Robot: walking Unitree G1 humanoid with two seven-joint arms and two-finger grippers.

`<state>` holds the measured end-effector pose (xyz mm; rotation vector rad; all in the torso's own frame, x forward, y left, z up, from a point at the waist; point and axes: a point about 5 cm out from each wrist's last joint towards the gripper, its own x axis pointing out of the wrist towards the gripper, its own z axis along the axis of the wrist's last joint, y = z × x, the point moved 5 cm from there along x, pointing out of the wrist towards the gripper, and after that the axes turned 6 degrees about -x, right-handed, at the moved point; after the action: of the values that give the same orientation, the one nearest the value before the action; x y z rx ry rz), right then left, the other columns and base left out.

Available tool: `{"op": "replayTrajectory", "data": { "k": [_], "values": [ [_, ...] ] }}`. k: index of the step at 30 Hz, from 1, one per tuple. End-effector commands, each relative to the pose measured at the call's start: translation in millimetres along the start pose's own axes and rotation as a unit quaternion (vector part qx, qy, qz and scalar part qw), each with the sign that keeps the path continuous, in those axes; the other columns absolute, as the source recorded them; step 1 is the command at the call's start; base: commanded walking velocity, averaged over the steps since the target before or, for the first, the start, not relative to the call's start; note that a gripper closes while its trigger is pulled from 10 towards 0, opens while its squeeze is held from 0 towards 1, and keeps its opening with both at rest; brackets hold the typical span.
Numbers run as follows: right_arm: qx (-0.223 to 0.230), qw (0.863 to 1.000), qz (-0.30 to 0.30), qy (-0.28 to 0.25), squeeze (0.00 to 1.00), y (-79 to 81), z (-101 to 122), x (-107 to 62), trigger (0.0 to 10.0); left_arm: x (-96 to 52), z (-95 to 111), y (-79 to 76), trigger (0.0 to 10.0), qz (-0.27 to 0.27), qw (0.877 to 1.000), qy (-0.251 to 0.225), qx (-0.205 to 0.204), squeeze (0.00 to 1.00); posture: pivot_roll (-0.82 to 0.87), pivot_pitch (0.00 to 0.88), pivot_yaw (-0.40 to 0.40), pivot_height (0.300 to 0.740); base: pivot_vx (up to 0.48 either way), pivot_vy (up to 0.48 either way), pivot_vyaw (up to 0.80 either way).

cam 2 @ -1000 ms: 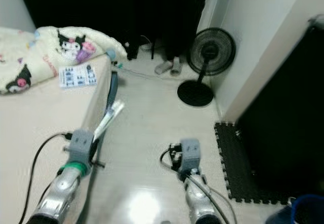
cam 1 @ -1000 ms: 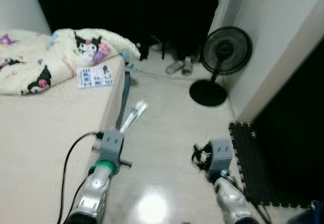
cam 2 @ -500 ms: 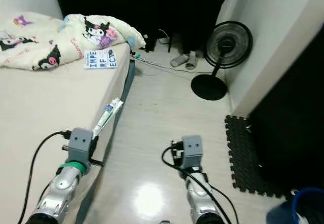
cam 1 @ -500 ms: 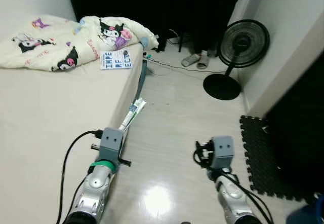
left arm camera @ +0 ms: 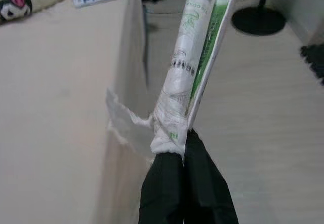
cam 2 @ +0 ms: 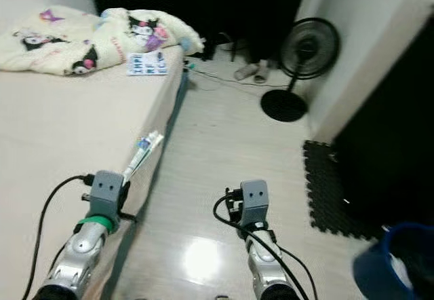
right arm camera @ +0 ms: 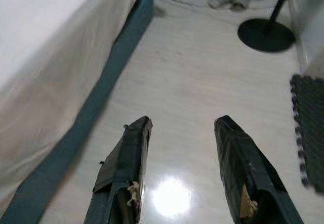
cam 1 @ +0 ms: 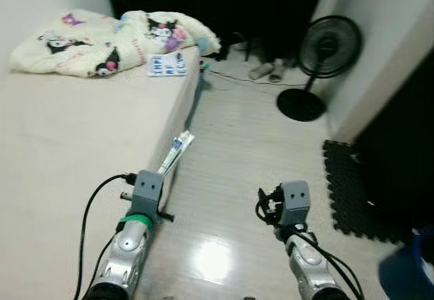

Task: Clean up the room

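My left gripper (left arm camera: 183, 138) is shut on a long white and green plastic wrapper (left arm camera: 195, 57), which sticks out forward over the bed's edge (cam 1: 175, 152). The left arm (cam 1: 139, 205) is low at the left, beside the mattress. My right gripper (right arm camera: 185, 127) is open with nothing between its black fingers (right arm camera: 129, 148), held above the pale floor. The right arm (cam 1: 288, 208) is low in the middle of the floor. A blue bin (cam 2: 400, 263) stands at the lower right corner.
A beige bed (cam 1: 61, 144) lies along my left, with a cartoon-print blanket (cam 1: 108, 32) and a small printed booklet (cam 1: 167, 65) at its far end. A black fan (cam 1: 319, 55) stands ahead on the right, a dark foam mat (cam 1: 356, 184) by the wall, slippers (cam 1: 268, 72) and a cable beyond.
The whole view has shifted as I moved: the bed takes up more of the left, the blue bin shows more at the lower right. Both arms keep their pose, wrapper still held.
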<state>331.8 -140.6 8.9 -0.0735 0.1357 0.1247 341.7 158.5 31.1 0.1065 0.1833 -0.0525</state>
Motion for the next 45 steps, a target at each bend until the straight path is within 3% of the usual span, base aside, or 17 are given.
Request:
{"op": "replayTrajectory", "data": {
  "k": [1, 11, 45],
  "values": [
    [0.006, 1.000, 0.002, 0.019, 0.00, 4.2, -10.3, -4.7, 10.0, -3.1, -10.4, 1.8, 10.0, 0.000, 1.000, 0.018, -0.001, 0.00, 0.03, 0.047, 0.023, 0.740, 0.000, 0.000, -0.77],
    [0.010, 1.000, -0.002, 0.030, 0.00, 1.4, -16.0, -6.9, 10.0, -1.5, -21.1, -2.6, 10.0, -0.011, 0.998, 0.063, -0.019, 0.00, 0.03, 0.041, 0.029, 0.740, 0.000, 0.000, -0.78],
    [0.020, 1.000, -0.005, 0.019, 0.00, 3.5, -9.2, -2.2, 10.0, 1.9, -11.0, -6.5, 10.0, -0.022, 0.998, 0.047, -0.019, 0.00, 0.04, 0.041, 0.030, 0.740, 0.000, 0.000, -0.78]
  ]
}}
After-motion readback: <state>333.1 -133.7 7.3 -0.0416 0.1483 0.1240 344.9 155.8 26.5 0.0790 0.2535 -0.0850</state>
